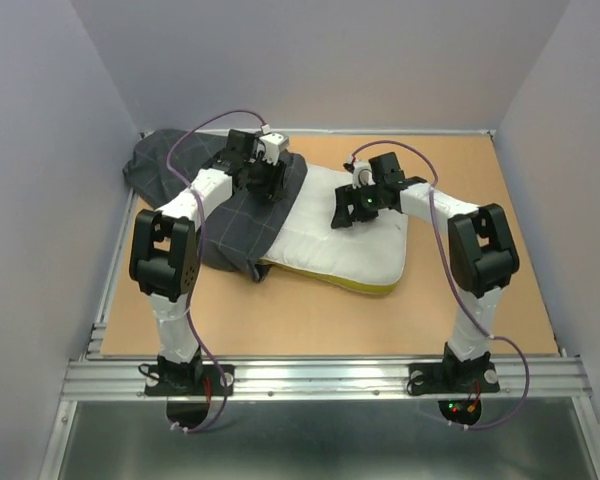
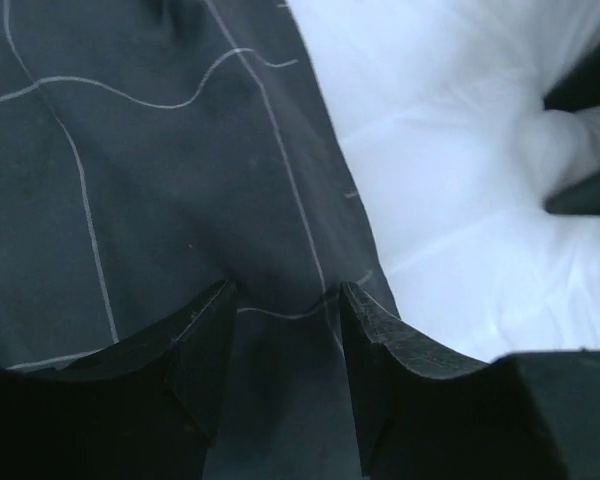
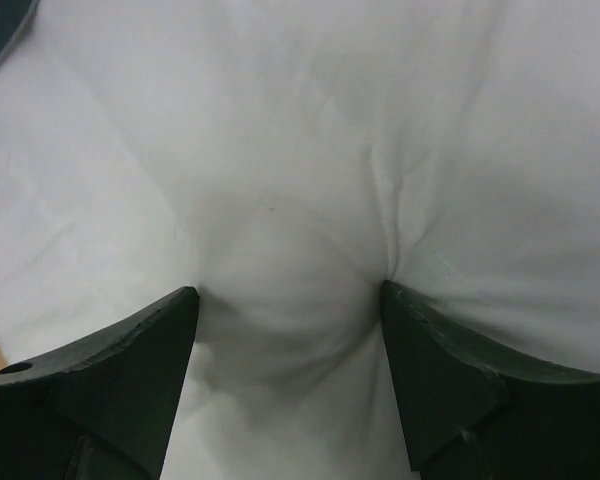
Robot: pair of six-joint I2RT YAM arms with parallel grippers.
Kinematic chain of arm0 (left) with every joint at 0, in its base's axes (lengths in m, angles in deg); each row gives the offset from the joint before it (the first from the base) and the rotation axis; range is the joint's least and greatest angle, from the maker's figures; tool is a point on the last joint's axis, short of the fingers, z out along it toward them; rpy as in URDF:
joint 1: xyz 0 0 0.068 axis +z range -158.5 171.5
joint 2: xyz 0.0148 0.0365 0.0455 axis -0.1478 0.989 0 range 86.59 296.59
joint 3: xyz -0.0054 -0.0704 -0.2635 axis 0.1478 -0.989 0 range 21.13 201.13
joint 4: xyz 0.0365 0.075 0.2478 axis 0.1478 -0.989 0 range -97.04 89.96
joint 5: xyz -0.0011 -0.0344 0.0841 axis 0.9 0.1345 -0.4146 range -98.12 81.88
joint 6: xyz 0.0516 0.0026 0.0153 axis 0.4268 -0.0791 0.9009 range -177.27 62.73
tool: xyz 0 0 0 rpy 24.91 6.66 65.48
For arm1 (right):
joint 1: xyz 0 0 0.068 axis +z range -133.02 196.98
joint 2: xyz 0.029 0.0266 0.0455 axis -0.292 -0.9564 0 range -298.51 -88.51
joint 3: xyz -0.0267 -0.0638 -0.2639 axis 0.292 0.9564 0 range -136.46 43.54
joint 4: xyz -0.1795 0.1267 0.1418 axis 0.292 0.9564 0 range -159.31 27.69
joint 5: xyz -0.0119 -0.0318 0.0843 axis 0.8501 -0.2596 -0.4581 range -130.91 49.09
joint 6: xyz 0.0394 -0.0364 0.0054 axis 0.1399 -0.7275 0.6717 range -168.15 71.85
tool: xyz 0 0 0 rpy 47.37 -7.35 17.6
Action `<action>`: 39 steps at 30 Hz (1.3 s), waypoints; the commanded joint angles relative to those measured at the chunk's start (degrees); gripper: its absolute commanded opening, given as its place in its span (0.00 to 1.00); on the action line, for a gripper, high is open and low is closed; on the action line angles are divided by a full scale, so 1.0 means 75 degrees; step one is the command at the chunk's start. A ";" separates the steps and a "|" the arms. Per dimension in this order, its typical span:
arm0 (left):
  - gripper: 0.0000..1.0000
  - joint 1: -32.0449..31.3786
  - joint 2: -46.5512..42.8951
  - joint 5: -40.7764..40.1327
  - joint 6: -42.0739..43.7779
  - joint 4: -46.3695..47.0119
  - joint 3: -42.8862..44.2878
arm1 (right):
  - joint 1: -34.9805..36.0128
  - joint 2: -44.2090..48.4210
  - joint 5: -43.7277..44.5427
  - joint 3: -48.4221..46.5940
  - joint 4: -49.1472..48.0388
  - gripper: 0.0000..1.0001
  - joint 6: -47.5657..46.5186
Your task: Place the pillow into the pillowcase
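**Q:** What takes up most of the scene?

**A:** A brown table (image 1: 310,320), with 2 robot arms bolted at its near edge. On its far half lies the pillow (image 1: 330,255), white with a yellow edge. The pillowcase (image 1: 235,225), dark grey with pale grid lines, covers the pillow's left end and bunches toward the far-left corner.

**Q:** How are the arms posed?

**A:** The left arm (image 1: 165,250) rises to a bent elbow, then reaches forward over the pillowcase. The right arm (image 1: 480,250) bends at its elbow and angles inward over the pillow's bare white face.

**Q:** And the grippers?

**A:** The left gripper (image 2: 285,295) has its jaws parted. Its tips hover just above the pillowcase and grip nothing. The right gripper (image 3: 290,290) has its jaws spread wide, with the tips pressed into the pillow and a soft mound between them. I cannot tell whether it squeezes that mound.
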 commanded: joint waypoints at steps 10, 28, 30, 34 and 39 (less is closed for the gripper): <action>0.56 -0.0034 -0.1687 0.1139 0.1696 -0.1173 -0.1340 | -0.0367 0.2264 -0.0843 -0.0490 0.2101 1.00 -0.0414; 0.69 -0.1265 0.1768 -0.1214 0.0877 -0.1102 0.3770 | -0.1061 0.0459 -0.0064 0.0033 0.1925 1.00 -0.1069; 0.69 -0.1277 0.2249 -0.1402 0.0736 -0.1230 0.4144 | -0.1061 0.0365 -0.0183 0.0056 0.1960 0.96 -0.1081; 0.68 -0.1288 0.3033 -0.1941 0.0606 -0.1756 0.4683 | -0.1061 0.0376 -0.0685 0.0115 0.1996 0.60 -0.1186; 0.55 -0.1300 0.3234 -0.2433 0.0560 -0.1922 0.4603 | -0.1061 0.0693 -0.1214 0.0150 0.1984 0.09 -0.1280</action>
